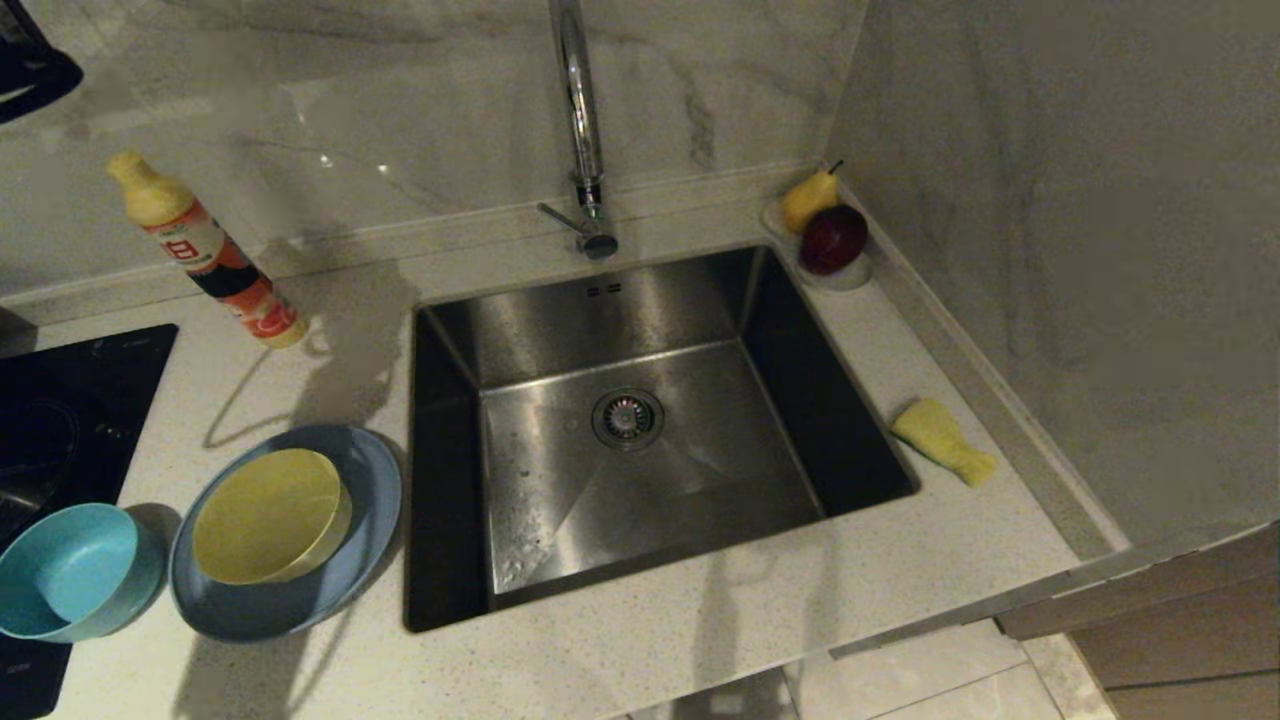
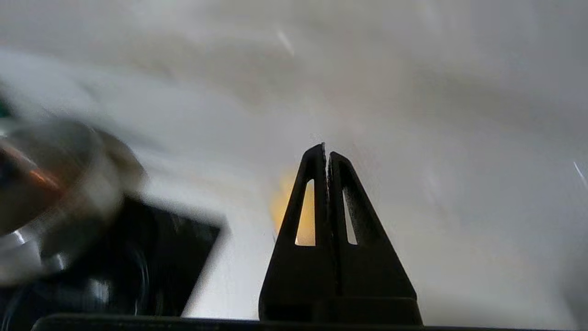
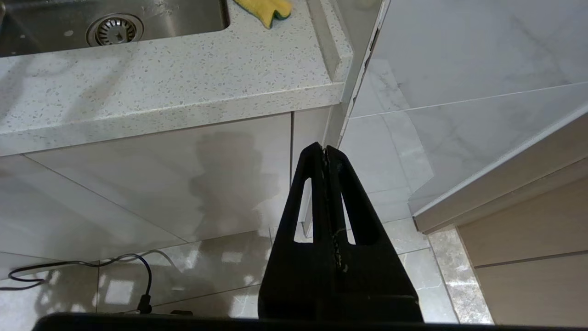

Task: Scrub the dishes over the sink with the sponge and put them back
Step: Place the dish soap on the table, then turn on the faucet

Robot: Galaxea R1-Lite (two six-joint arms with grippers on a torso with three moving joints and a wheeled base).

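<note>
The sink (image 1: 640,420) sits bare in the speckled counter (image 1: 700,640), tap (image 1: 578,110) rising behind it. To its left the yellow bowl (image 1: 270,515) rests inside the plate (image 1: 375,500), and the teal bowl (image 1: 65,570) stands just beside the plate, partly on the cooktop (image 1: 60,400). A soap bottle (image 1: 205,250) stands tilted further back on that side. The sponge (image 1: 943,440) lies on the counter right of the sink, yellow side up; a pear (image 1: 808,197) and a dark red fruit (image 1: 833,238) share a small dish (image 1: 850,275) in the back corner. The left gripper (image 2: 327,151) has its fingers pressed together on nothing, the scene behind it smeared. The right gripper (image 3: 324,151), likewise pinched closed and empty, hangs higher than the counter edge, facing the cabinet front.
</note>
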